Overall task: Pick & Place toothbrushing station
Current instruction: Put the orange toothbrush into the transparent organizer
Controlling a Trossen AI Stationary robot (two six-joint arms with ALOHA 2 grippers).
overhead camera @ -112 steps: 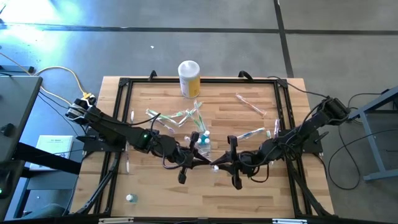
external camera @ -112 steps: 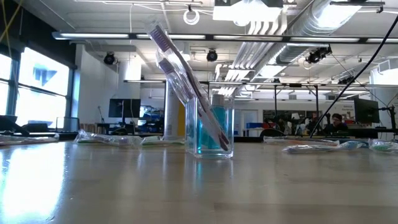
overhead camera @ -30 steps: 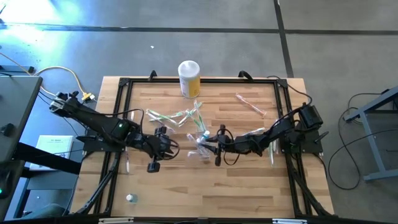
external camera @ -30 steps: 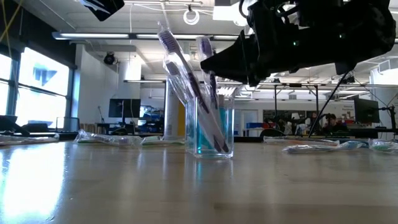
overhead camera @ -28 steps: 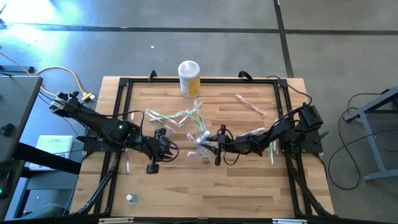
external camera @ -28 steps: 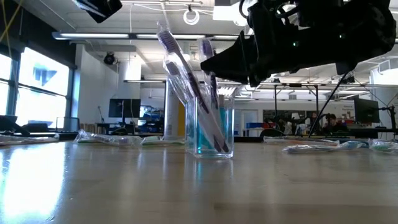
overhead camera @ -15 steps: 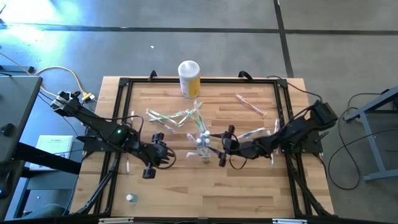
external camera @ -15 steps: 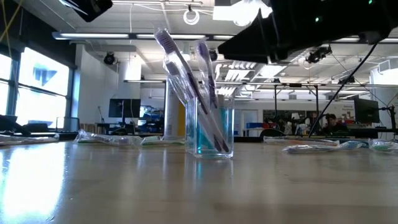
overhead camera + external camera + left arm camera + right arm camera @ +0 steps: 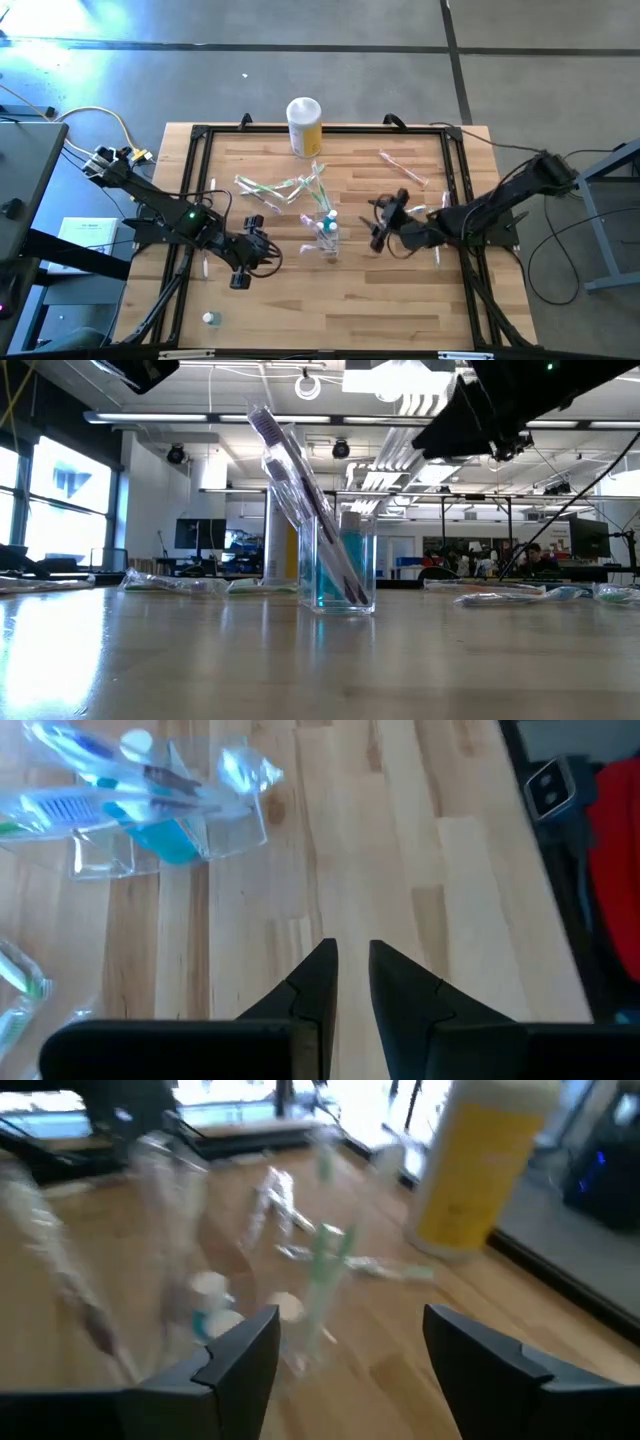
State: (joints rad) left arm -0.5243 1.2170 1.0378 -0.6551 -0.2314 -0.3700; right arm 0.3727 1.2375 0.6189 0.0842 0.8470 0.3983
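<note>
Ceiling lights [image 9: 400, 375] blow out bright overhead, with soft glare across the tabletop [image 9: 300, 660]; the right wrist view is heavily motion-blurred, the rest looks sharp.

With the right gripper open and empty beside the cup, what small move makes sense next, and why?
Probably swing the right gripper toward the loose toothbrush lying just beside it. Its fingers stand open and hold nothing, the clear cup already has brushes in it, and more toothbrushes lie on the table.
</note>
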